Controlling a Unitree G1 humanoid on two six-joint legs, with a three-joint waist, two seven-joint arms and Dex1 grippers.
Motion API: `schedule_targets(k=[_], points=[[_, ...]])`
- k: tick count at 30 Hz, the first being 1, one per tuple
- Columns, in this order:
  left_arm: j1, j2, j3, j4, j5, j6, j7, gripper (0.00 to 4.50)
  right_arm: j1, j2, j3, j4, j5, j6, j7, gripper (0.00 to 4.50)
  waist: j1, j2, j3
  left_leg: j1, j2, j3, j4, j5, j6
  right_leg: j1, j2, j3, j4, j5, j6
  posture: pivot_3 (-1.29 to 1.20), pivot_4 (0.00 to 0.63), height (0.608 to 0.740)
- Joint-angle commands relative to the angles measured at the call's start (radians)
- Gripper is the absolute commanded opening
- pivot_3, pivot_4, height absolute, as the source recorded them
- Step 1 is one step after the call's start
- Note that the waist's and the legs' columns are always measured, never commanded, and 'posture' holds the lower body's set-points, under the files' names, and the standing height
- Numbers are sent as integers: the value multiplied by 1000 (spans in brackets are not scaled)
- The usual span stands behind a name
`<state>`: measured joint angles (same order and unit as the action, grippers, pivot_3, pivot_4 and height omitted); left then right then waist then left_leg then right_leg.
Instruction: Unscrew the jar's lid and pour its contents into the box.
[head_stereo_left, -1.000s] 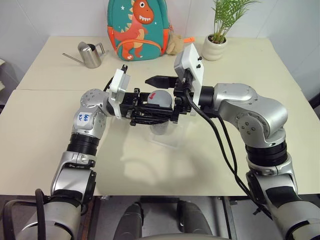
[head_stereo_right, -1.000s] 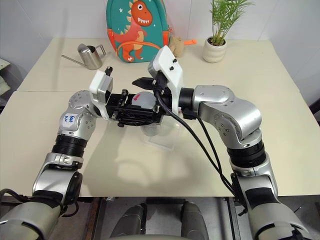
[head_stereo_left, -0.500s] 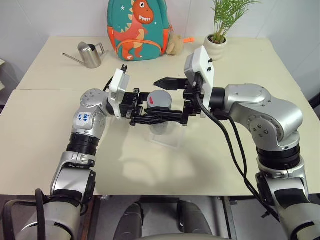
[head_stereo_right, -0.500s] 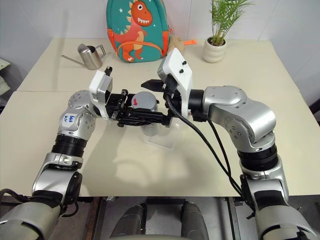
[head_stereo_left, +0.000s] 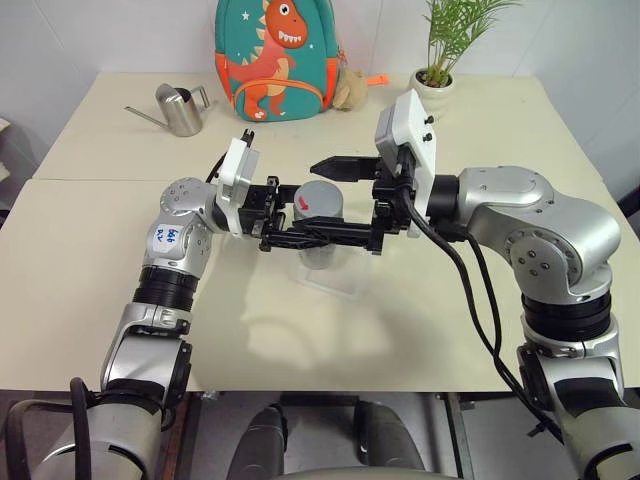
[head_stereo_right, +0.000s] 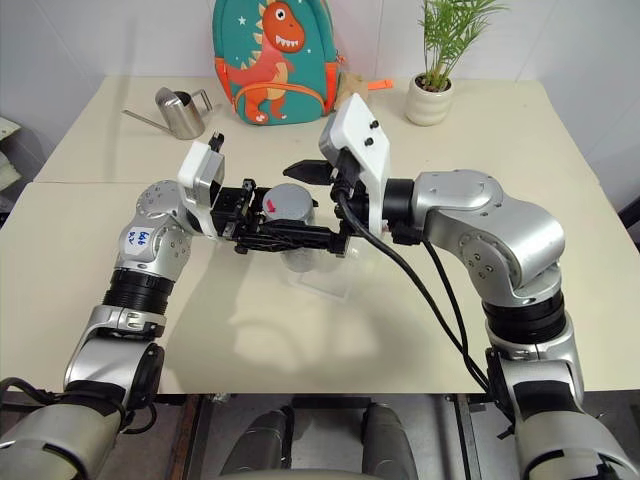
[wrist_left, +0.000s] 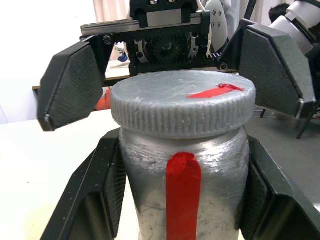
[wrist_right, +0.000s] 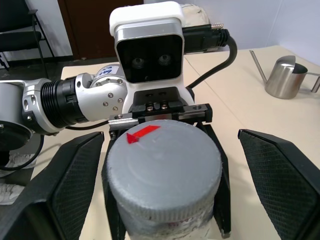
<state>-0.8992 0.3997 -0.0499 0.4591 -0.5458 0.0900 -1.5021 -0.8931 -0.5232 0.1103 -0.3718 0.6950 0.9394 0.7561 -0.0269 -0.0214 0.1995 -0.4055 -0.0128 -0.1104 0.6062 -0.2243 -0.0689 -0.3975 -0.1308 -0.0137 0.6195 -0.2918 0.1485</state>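
My left gripper (wrist_left: 182, 200) is shut on the jar (wrist_left: 182, 165), a small cylinder with a cloudy grey wall and a red strip, held upright above the table. The grey lid (wrist_left: 182, 112) with its red mark sits on the jar. My right gripper (wrist_right: 165, 185) faces the left one and is open. Its black fingers (wrist_right: 70, 185) stand on either side of the lid with gaps between. Under the jar lies the box (head_stereo_left: 338, 280), a shallow clear tray. The contents are hidden.
At the back of the cream table (head_stereo_left: 480, 300) stand a steel watering can (head_stereo_left: 180, 110), a green dinosaur backpack (head_stereo_left: 278, 60) and a white plant pot (head_stereo_left: 430, 95). Bare tabletop lies in front of the tray and to both sides.
My right arm has swung a little to the right, drawing its open gripper slightly back from the lid. The left arm and the jar have stayed put.
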Motion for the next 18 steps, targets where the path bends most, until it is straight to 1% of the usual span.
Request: schedule_targets(k=[1,18], points=[[-21,8,15,-3,-8,-11,-84,2420,-5,-14,-33,-43,22,-2,7,4500,0,0,0,0,0,0,0,0,0,0,0,0,0,0,0,0,150,740],[-30,9,16,16,-8,-22,-90,2420,-54,-62,-27,-41,27,25,13,4500,0,0,0,0,0,0,0,0,0,0,0,0,0,0,0,0,150,740]])
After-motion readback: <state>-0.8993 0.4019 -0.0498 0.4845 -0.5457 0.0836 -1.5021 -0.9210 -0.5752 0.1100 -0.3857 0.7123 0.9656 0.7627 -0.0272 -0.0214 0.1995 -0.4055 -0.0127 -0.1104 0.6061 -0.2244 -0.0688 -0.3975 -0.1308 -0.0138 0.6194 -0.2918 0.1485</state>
